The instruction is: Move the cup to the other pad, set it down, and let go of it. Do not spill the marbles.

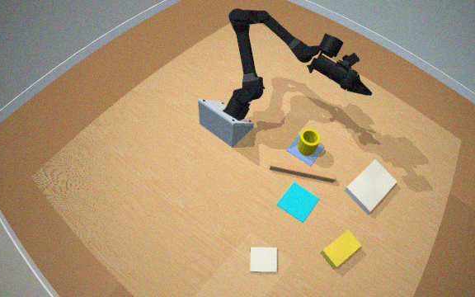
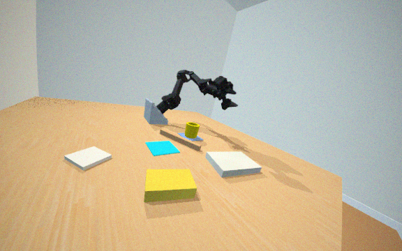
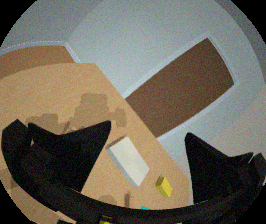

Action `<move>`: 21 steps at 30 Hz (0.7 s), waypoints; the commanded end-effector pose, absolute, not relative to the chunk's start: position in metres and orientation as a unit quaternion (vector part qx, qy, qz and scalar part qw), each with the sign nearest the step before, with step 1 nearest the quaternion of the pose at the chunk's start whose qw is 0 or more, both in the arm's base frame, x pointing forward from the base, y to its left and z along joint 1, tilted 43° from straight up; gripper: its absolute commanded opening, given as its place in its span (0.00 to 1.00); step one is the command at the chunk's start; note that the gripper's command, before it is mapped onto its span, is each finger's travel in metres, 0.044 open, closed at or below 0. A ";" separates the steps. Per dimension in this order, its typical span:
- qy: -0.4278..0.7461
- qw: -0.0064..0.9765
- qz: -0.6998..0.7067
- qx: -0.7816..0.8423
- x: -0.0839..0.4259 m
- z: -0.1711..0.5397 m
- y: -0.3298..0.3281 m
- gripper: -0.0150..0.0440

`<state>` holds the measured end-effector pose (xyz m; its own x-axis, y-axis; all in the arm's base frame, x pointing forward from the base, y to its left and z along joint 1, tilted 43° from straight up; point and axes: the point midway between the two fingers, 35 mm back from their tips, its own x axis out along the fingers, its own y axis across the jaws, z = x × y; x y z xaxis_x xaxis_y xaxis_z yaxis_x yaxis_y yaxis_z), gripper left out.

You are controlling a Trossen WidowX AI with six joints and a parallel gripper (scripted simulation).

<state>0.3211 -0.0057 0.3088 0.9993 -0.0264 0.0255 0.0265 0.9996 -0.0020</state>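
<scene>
From the top view, your gripper [image 1: 361, 88] hangs high and well to the far right of the cup [image 1: 308, 142], spread wide with nothing between its jaws. The yellow cup stands upright on the pale blue pad [image 1: 303, 153], near the arm's grey base [image 1: 223, 121]. A thin dark bar [image 1: 302, 174] lies between that pad and the bright blue pad [image 1: 298, 201], which looks to be your target. If you carry the cup low, its bottom could catch the bar and tip, spilling the marbles. You cannot see the marbles from here, so judge their level cautiously.

From the side view, the gripper [image 2: 229, 103] sits well above the table [image 2: 47, 195], and the cup [image 2: 192, 130] is just behind the bar [image 2: 180, 139]. A fast, slanted descent could knock the rim and topple it. The white slab [image 2: 233, 162], the yellow block [image 2: 169, 185] and the small white tile [image 2: 88, 157] lie nearer; a wide swing risks clipping them.

From the wrist view, both fingers stand apart, and the cup is not clearly in sight, so you would be lining up blind.
</scene>
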 end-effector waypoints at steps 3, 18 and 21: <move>0.073 0.997 -0.009 0.027 0.331 0.273 -0.014 0.80; 0.627 0.459 -0.139 0.613 0.220 0.104 -0.030 0.54; 0.628 0.448 -0.141 0.620 0.221 0.106 -0.029 0.54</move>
<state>0.2517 -0.0395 0.0976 0.3414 0.3735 -0.8626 0.6269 0.5933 0.5050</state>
